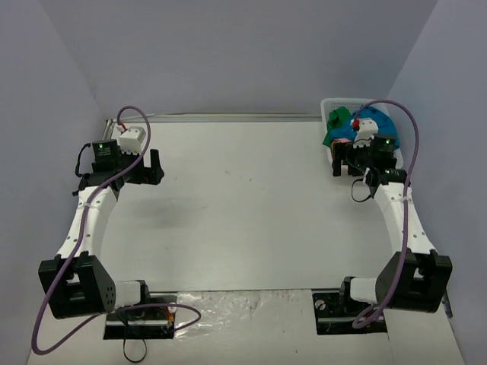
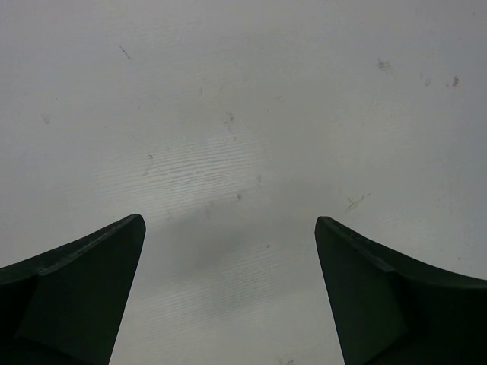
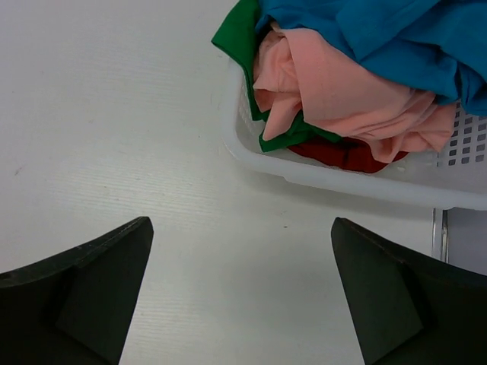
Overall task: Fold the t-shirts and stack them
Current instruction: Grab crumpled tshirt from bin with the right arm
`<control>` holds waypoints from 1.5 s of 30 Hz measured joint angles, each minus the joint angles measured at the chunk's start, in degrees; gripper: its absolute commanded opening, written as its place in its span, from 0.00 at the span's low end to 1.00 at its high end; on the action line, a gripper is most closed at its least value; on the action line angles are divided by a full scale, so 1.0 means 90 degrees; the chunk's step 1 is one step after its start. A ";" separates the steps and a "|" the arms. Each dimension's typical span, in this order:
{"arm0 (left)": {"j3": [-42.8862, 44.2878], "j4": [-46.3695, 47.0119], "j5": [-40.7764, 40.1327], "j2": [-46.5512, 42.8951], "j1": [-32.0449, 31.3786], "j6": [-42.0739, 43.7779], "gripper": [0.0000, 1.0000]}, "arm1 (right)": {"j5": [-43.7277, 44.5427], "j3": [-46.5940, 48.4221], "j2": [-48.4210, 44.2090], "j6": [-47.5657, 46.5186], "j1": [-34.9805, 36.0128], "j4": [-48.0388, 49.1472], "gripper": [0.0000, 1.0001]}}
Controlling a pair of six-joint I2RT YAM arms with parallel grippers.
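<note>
The white bench (image 1: 243, 213) is matte and faintly scuffed. At its far right corner stands the white plastic mesh basket (image 3: 335, 176), with a smooth rounded rim and a perforated wall, and all four t-shirts are heaped in it, none yet folded.

The teal-blue shirt (image 3: 396, 34) lies on top. The pink shirt (image 3: 342, 91) is bunched under it in soft creases, the green shirt (image 3: 237, 34) spills over the left rim, and the red shirt (image 3: 342, 154) is pressed low against the wall. The heap has no clear long axis.

The right pincer (image 3: 240, 228) hangs with its jaws spread wide and empty just short of the basket, so the cloth lies ahead of it and slightly to its right. It seems to sit above the bench, though its height is hard to read.

The left pincer (image 2: 228, 220), equally wide and empty, is over bare bench, well apart, so the right arm is nearer.
</note>
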 measured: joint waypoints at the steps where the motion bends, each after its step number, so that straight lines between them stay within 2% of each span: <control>1: -0.0104 0.0066 0.0022 -0.0114 0.0000 0.0015 0.94 | 0.0039 0.0022 0.0100 -0.0075 0.0036 0.0022 1.00; 13: -0.0306 0.0151 0.0090 -0.0299 -0.0002 0.0197 0.94 | 0.1127 0.2416 0.2679 -0.0279 0.0066 0.0260 1.00; 22: -0.0379 0.0240 0.0136 -0.0170 -0.0002 0.0243 0.94 | 0.2152 0.3572 0.4041 -0.0129 0.0056 0.0364 0.92; 25: -0.0386 0.0255 0.0160 -0.0090 -0.0002 0.0248 0.94 | 0.2521 0.3976 0.4546 -0.0068 0.0053 0.0410 0.79; 28: -0.0415 0.0272 0.0168 -0.0066 -0.0002 0.0262 0.94 | 0.2727 0.4180 0.4884 -0.0029 0.0027 0.0408 0.34; 29: -0.0430 0.0274 0.0172 -0.0066 -0.0002 0.0262 0.94 | 0.2766 0.4211 0.4966 -0.0012 0.0024 0.0410 0.00; 37: -0.0461 0.0253 0.0554 -0.0056 -0.0002 0.0403 0.94 | 0.2912 0.4155 0.4993 0.0090 0.0027 0.0427 0.00; 45: -0.0461 0.0228 0.0724 -0.0058 -0.0002 0.0432 0.94 | 0.2817 0.3500 0.3708 0.0083 0.0204 0.0248 0.00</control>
